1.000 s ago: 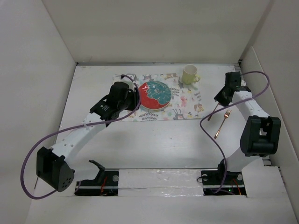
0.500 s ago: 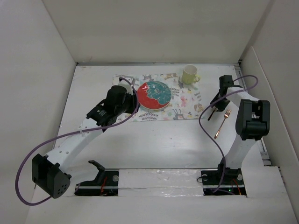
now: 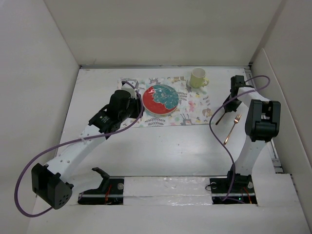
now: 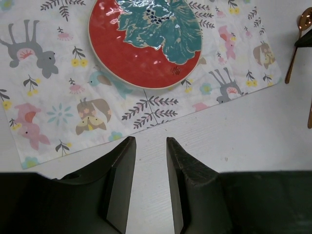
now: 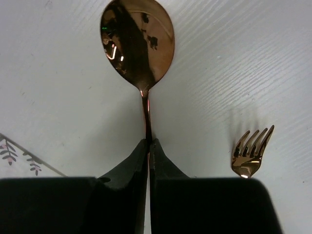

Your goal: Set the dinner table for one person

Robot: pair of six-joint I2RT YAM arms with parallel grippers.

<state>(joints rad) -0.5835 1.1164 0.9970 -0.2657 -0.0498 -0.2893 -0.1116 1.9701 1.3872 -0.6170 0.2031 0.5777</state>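
No legible text, brand, number or sign is found in any view. One small dark mark sits on the red glaze of the plate [image 4: 146,63], near its lower right rim; its characters cannot be read. The mat [image 4: 58,112] carries printed pictures only. A small white marking on a black link of the left arm [image 3: 104,116] is too small to read.

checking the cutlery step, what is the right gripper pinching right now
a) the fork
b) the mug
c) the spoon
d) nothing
c, the right gripper is shut on the spoon by its handle, while the fork lies loose on the table beside it
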